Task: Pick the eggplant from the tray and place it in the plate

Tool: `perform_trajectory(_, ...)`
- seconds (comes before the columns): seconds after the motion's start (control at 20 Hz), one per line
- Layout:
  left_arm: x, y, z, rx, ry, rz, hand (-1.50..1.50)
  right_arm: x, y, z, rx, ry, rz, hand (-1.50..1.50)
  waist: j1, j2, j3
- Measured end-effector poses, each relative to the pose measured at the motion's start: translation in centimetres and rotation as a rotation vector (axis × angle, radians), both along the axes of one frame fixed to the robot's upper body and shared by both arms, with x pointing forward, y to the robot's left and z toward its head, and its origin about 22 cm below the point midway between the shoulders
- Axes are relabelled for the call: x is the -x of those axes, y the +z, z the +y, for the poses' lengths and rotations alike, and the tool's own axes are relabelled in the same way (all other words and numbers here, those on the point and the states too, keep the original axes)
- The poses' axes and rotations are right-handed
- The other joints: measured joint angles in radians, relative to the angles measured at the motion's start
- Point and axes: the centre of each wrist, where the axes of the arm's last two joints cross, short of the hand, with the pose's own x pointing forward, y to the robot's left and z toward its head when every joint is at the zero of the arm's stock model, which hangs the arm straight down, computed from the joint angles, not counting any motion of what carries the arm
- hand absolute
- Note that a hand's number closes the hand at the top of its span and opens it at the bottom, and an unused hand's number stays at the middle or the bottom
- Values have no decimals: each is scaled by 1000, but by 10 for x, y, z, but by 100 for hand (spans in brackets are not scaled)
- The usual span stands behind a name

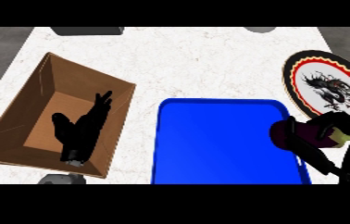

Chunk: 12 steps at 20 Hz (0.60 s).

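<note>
The dark purple eggplant [295,134] hangs over the right rim of the blue tray [219,144], with my right hand [321,140] curled round it and hiding much of it. Just beyond it, at the right edge, stands the round plate [318,82], black-rimmed with a red and gold ring and a dragon on its white centre. My left hand [82,130] rests open over the brown box at the left, fingers pointing up and away.
A brown cardboard box [48,79] sits open at the left of the white marble counter. Two grey objects [89,31] [263,29] show at the counter's far edge, another [60,179] at the near left.
</note>
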Motion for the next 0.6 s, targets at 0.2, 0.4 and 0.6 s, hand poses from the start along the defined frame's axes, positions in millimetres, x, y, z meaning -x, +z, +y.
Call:
perform_trajectory(0.2, -2, 0, -4, -3, -5, -2, 0, -27, -6, -39, 15, -94, -39, 150, 11, 3, 0)
perform_trajectory(0.4, -3, 0, -6, 1, -19, -11, 0, -54, -10, -78, 22, -156, -62, 150, 21, 5, 1)
perform_trajectory(0.6, -4, 1, -10, 1, -30, -10, 0, -76, -12, -118, 29, -187, -72, 150, 33, 9, 0)
